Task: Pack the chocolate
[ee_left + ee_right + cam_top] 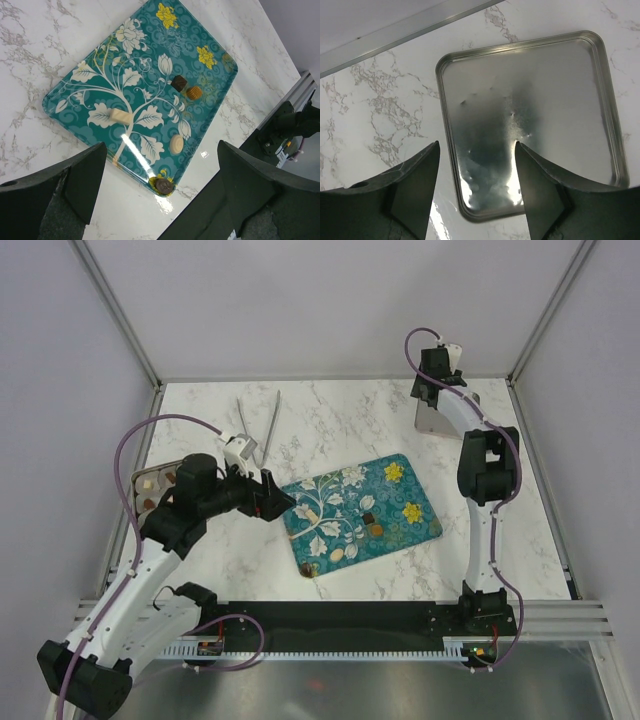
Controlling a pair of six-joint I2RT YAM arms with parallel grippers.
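Left claw point(161, 145) is spread about as wide as it goes, totally empty, hanging over the left edge of the teal tray point(65, 97). The chocolate point(369, 518) is loose on that tray. A cream oval point(176, 144) sits beyond the gap between the jaws, with a cream bar point(120, 116) off to one side. Further up, a dark square point(178, 82) is just beside a caramel round point(194, 92), and a dark round point(163, 186) is parked on the rim. Looks like a few more pieces sit in the tin point(140, 480) at the left of the worktop point(350, 410).

My read: the step is picking one piece for that tin. I'd go for the cream oval, since it has room around it. Narrow the jaws first, come straight down and squeeze gently, because that glossy tray looks slippery and the piece could skate away.

Right claw point(476, 145) is way off at the back corner, jaws apart and holding nothing, above a flat metal lid point(530, 90). Can't tell if it's touching.
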